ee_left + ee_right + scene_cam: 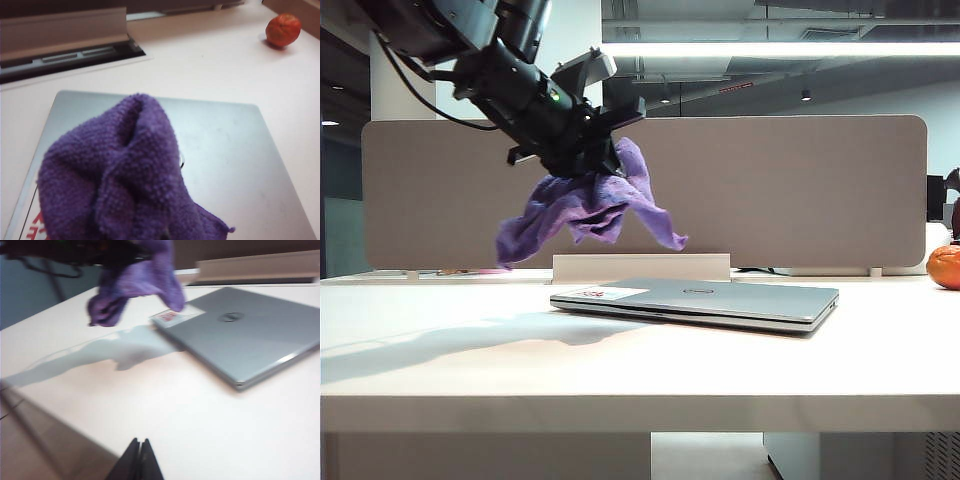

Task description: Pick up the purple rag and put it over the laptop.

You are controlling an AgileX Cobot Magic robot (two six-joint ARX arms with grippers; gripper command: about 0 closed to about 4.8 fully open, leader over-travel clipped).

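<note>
From the side, the left hand [588,150] pinches the purple rag [588,207] high over the laptop [705,303] on the desk [620,370]; its own camera shows the rag [125,180] above the lid [235,160]; the right hand [138,460], pressed together, sits low near the desk's edge.

Left end effector [588,155] raised high, clamped tight; right end effector [139,460] low, fingers pressed together
</note>
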